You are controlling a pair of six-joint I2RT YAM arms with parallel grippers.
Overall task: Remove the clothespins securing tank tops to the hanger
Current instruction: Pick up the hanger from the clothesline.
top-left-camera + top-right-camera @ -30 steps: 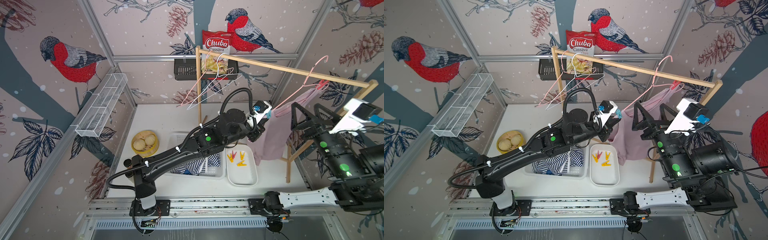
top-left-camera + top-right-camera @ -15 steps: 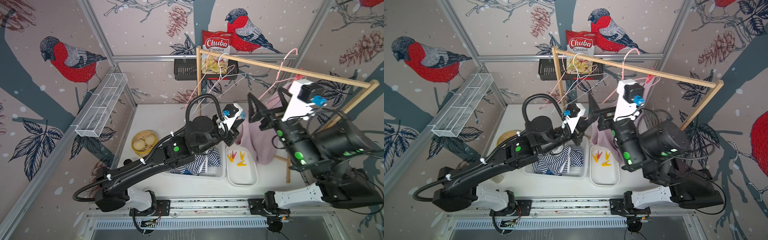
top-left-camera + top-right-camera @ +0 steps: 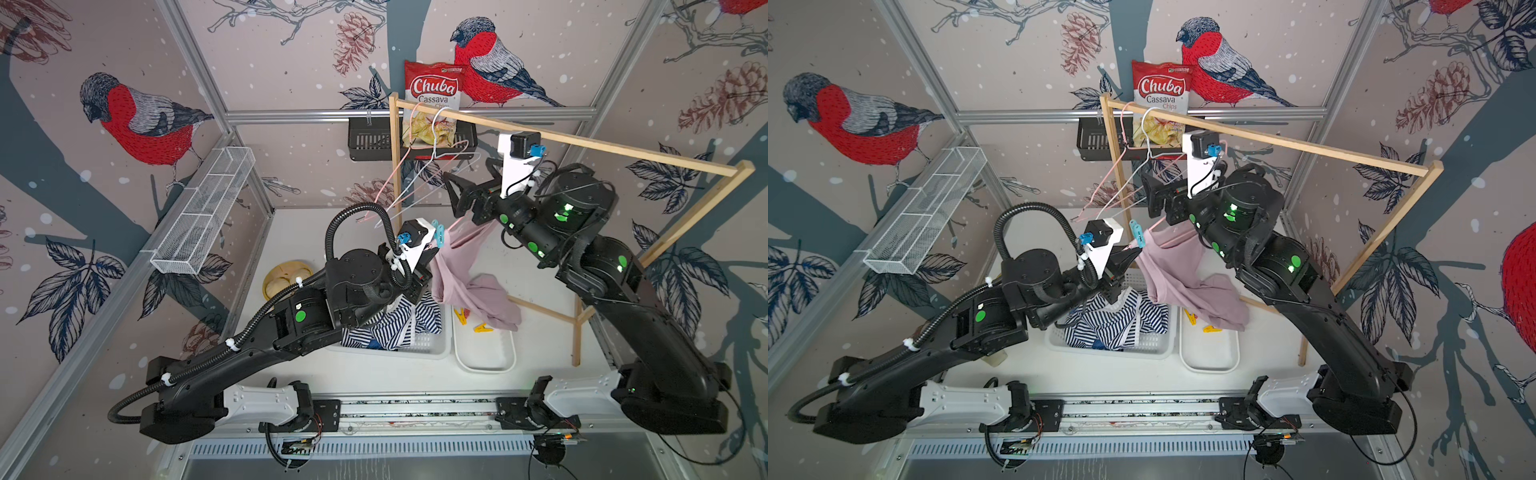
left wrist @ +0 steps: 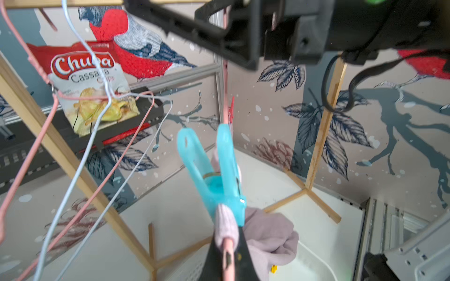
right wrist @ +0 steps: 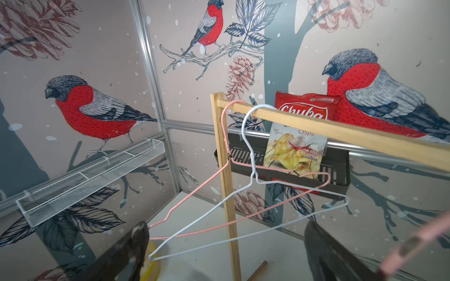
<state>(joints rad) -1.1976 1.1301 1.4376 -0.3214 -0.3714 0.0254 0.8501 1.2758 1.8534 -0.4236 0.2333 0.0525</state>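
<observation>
My left gripper [image 4: 227, 258] is shut on the pink hanger wire [image 4: 225, 92] just below a teal clothespin [image 4: 214, 175]. That clothespin [image 3: 1137, 235] pins a strap of the mauve tank top [image 3: 1187, 282] to the hanger, and the top droops over the white tray [image 3: 484, 365]. A red clothespin [image 4: 231, 109] sits higher on the same wire. My right gripper [image 3: 467, 174] stands open above and behind, with nothing between its fingers [image 5: 140, 233]. The striped tank top [image 3: 399, 324] lies in the white basket [image 3: 428, 351]. Yellow clothespins [image 3: 482, 328] lie in the tray.
A wooden rail [image 3: 623, 149] spans the back on posts, with an empty pink hanger [image 5: 229, 136] and an empty white hanger [image 5: 246, 126] at its left end. A chips bag [image 3: 434, 95] stands in a black wall basket. A wire shelf [image 3: 203, 212] hangs left; a yellow dish [image 3: 282, 278] sits on the table.
Both arms have swung left along the rail. The held hanger and mauve top moved left with my left gripper. My right gripper came from the far right to the back middle.
</observation>
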